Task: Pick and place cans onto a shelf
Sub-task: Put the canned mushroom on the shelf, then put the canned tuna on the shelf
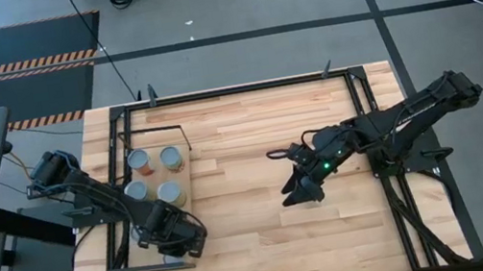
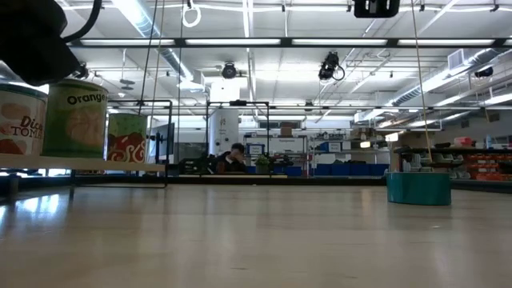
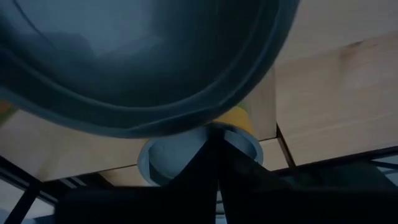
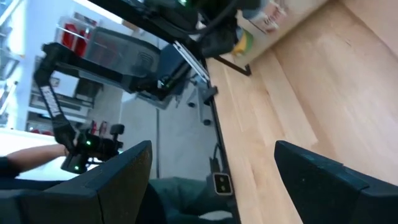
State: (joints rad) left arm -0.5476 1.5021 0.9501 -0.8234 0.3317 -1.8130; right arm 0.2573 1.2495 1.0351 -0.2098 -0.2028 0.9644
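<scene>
The shelf (image 1: 156, 175) is a pale board in a thin black frame at the table's left. Several cans stand upright on it, among them two far ones (image 1: 137, 160) (image 1: 171, 156) and two nearer ones (image 1: 137, 191) (image 1: 169, 193). In the low view their labelled sides (image 2: 76, 120) show. My left gripper (image 1: 178, 235) is over the shelf's near end, its fingers (image 3: 214, 168) shut. A large can top (image 3: 143, 62) and a yellow-labelled can (image 3: 239, 121) are close before it. My right gripper (image 1: 301, 194) is open at mid-table. A teal can (image 2: 418, 188) stands on the tabletop. My left gripper's shut fingertips (image 3: 211, 140) stand in front of the yellow-labelled can's top (image 3: 161, 163). I cannot tell whether they touch it.
A black metal frame (image 1: 357, 98) runs around the plank tabletop. Bare planks (image 1: 237, 165) lie between the shelf and my right gripper. In the low view a person (image 2: 234, 158) sits far behind the table.
</scene>
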